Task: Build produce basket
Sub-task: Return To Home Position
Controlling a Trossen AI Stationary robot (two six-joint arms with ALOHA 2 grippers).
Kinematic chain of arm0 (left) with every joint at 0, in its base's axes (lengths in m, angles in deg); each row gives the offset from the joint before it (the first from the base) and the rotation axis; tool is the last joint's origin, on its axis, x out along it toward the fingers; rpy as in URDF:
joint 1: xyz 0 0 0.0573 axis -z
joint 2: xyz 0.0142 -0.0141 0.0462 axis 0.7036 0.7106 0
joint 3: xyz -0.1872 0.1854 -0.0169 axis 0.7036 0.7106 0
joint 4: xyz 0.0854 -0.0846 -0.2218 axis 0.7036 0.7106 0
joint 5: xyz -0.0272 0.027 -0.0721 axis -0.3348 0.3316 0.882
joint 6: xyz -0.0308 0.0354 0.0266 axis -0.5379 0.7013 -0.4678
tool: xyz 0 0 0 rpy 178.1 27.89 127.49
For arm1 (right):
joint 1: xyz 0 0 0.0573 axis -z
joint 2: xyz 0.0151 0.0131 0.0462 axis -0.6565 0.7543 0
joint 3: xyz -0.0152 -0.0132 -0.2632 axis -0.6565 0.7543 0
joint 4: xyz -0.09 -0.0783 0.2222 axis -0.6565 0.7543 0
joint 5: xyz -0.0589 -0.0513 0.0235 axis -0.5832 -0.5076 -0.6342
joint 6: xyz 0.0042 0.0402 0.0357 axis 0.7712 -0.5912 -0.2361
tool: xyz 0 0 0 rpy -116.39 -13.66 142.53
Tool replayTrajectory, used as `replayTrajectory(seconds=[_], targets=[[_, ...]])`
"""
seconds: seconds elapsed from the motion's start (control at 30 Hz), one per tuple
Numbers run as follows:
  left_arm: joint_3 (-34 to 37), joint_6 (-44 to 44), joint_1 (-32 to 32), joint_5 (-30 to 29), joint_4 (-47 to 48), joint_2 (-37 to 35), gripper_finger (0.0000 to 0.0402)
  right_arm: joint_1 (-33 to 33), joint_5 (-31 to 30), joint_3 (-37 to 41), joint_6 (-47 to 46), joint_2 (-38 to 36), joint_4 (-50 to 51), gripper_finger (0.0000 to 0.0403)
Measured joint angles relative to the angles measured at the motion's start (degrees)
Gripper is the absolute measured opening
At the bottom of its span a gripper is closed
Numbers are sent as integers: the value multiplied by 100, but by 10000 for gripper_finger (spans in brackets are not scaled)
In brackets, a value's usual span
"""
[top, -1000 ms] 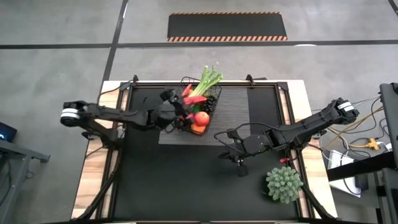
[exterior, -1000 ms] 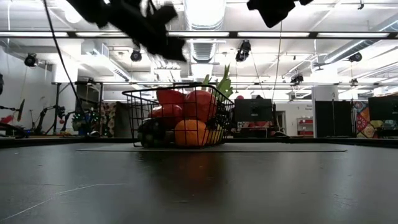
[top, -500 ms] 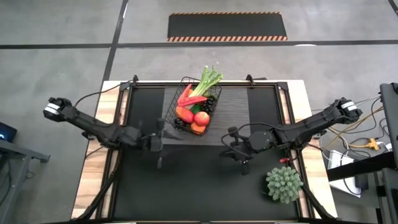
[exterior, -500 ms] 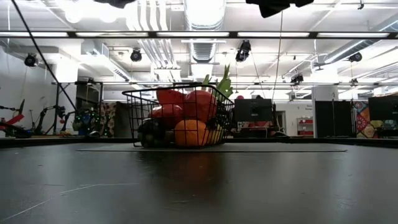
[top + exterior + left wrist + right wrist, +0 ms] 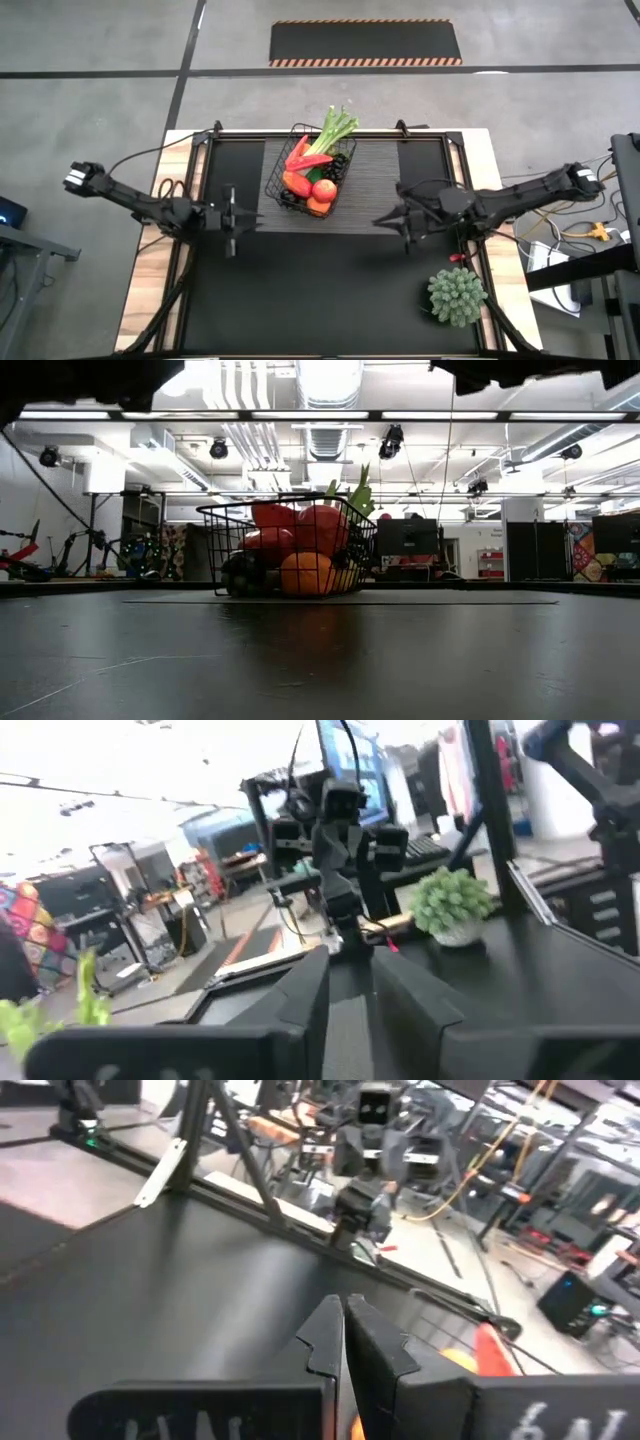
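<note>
The black wire basket [image 5: 274, 183] stands on the grey ribbed mat [image 5: 378, 180] at the table's far middle. It is filled with produce: a green leek [image 5: 339, 124] sticking out over the far rim, a red chili [image 5: 314, 160], a red apple [image 5: 323, 190] and an orange [image 5: 317, 207]. In the low view the basket [image 5: 214, 532] holds an orange [image 5: 307, 573] in front. My left gripper [image 5: 258, 218] hovers left of the basket, slightly open and empty. My right gripper [image 5: 383, 220] hovers right of the basket, shut and empty.
A spiky green potted plant [image 5: 456, 295] stands near the table's right near corner, close to the right arm. The black table top [image 5: 310, 290] stretches out in front of the basket. Metal frame rails [image 5: 196, 165] run along the table's sides.
My left gripper has drawn back from the basket toward the table's left and near side and now hangs clear of it. My right gripper has moved toward the far edge and a little to the right. The basket and its produce have stayed put.
</note>
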Motion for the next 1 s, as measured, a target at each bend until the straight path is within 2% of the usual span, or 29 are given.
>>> replayTrajectory(seconds=[0.17,0.33,0.67,0.87,1.0], targets=[[661,-3,-138,-9,-445,-592,29,357,273,539,-19,-773,-56,9],[1218,-14,-206,-66,-535,-1125,4,613,297,1104,-45,-1639,-125,9],[1223,9,-218,-217,192,-2266,1,735,54,2131,-55,-3640,-21,9],[1226,-27,-220,-225,721,-2690,1,732,-56,2334,-73,-4740,579,9],[1230,-27,-220,-259,829,-2821,1,732,-101,2331,109,-4672,737,9]])
